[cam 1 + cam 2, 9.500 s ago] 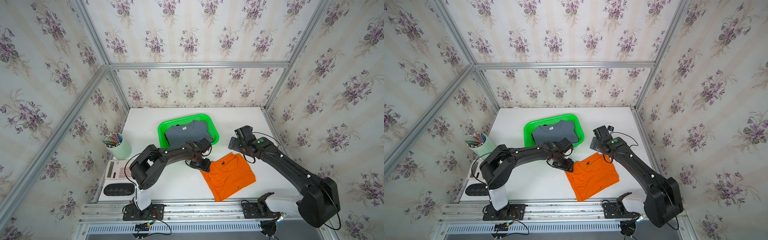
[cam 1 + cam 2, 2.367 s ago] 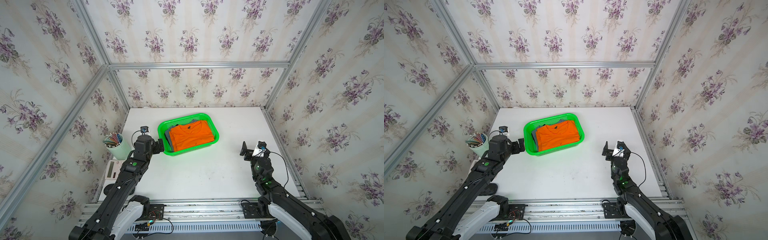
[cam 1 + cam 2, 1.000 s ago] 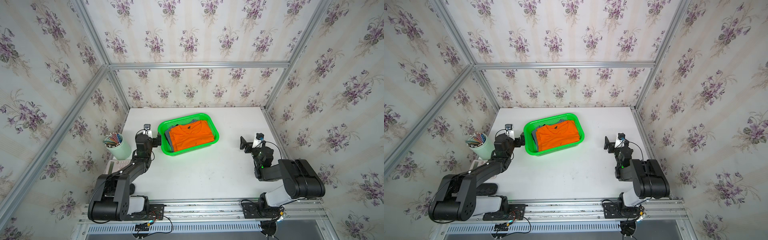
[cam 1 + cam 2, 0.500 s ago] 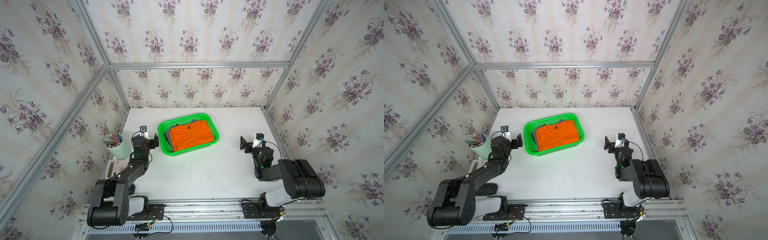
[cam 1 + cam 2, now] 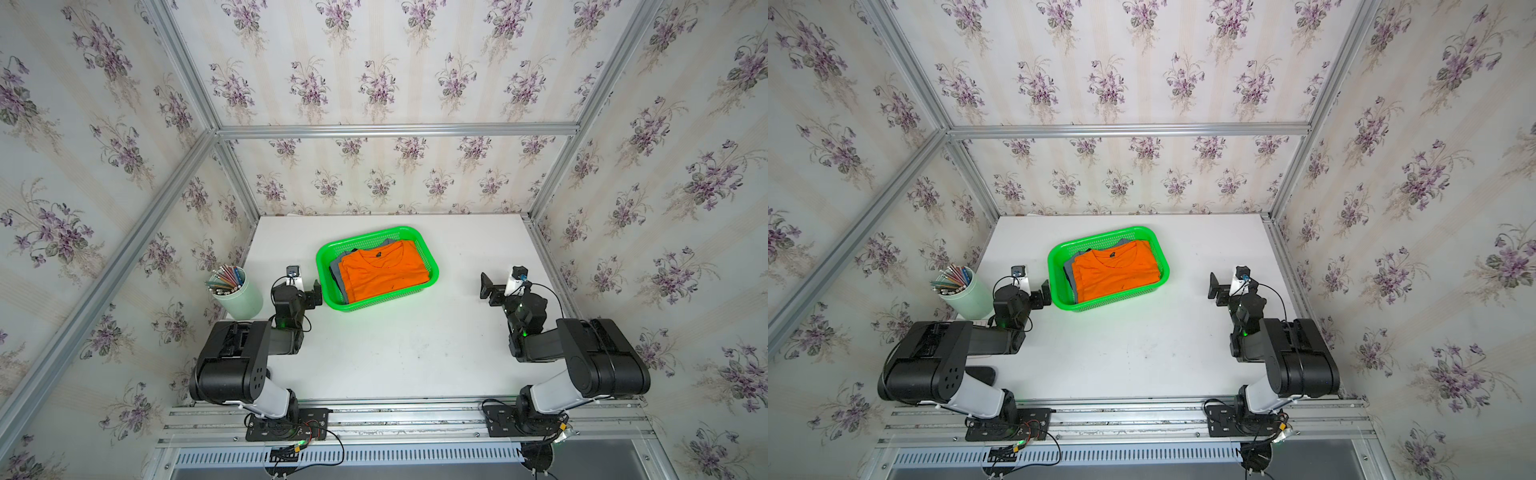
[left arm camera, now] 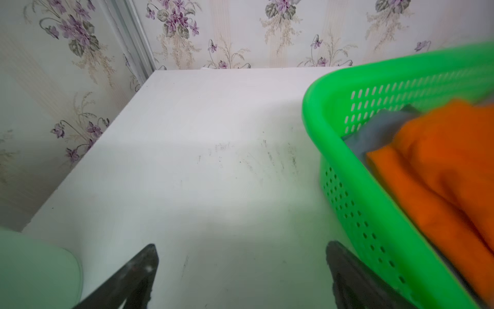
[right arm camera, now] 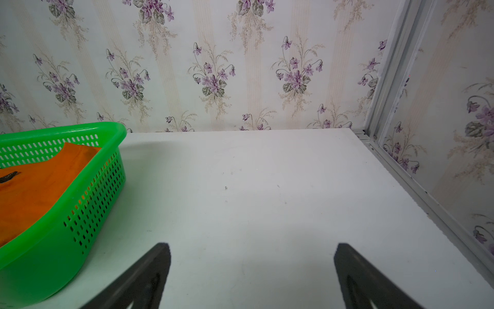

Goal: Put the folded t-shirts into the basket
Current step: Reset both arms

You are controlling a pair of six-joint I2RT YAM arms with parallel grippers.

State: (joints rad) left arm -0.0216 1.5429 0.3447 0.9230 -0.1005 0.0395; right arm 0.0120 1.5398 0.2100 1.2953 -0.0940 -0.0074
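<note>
apparently done: orange t-shirt (image 5: 384,272) atop grey t-shirt (image 5: 345,259), inside green basket (image 5: 376,298). left gripper (image 6: 240,250) just beside basket, right gripper (image 7: 251,247) well apart; both spread, empty. park without nudging basket.

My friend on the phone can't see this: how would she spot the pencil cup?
Find the white table, then its left edge beside the left arm. There stands a pale green cup, the only tall round thing, bristling with coloured pencils.

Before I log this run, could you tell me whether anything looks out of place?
Nothing stands out. The orange tee lies flat atop the grey tee in the basket; the left gripper and right gripper stand open, holding nothing.
</note>
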